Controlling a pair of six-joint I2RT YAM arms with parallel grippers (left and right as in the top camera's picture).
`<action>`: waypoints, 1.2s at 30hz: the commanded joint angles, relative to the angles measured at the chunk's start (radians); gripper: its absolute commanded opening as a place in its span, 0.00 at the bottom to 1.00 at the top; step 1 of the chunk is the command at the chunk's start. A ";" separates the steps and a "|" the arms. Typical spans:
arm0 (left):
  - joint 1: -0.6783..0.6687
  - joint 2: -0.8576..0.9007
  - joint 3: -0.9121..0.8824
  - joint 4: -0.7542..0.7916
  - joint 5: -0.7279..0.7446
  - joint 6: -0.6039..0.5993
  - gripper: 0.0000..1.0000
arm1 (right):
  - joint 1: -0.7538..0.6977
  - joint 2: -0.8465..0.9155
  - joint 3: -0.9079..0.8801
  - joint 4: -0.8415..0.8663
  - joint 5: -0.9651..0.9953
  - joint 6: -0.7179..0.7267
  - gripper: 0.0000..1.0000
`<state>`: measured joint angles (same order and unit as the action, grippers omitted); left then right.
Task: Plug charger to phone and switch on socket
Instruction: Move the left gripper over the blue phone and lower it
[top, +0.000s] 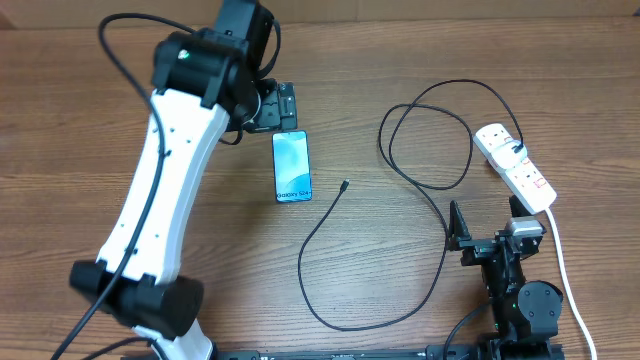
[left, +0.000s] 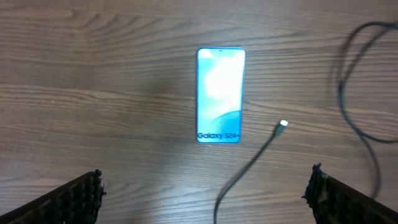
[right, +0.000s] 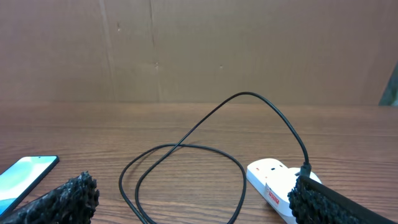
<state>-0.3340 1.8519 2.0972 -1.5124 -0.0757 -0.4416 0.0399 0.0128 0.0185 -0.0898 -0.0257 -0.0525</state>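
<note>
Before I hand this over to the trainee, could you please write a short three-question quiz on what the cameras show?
1. True or false: the charger plug is already inserted in the phone.
2. The socket lies nearer which arm? A) left B) right
3. Fill in: the phone lies on the table with its lit screen facing ____.

Key: 1. False; the plug lies on the table beside the phone. 2. B. 3. Up.

phone (top: 292, 166) blue-white screen | charger (top: 345, 186) black | socket (top: 514, 164) white, red switches
</note>
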 joint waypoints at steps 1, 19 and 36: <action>-0.002 0.073 0.025 -0.013 0.009 -0.027 1.00 | 0.005 -0.010 -0.011 0.006 0.006 -0.001 1.00; 0.000 0.418 0.025 0.028 0.192 0.084 0.99 | 0.005 -0.010 -0.011 0.006 0.006 -0.001 1.00; -0.002 0.303 0.009 -0.107 0.172 0.041 1.00 | 0.005 -0.010 -0.011 0.006 0.006 -0.001 1.00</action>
<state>-0.3332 2.2612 2.1025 -1.6146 0.1143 -0.3870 0.0402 0.0128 0.0185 -0.0902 -0.0254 -0.0517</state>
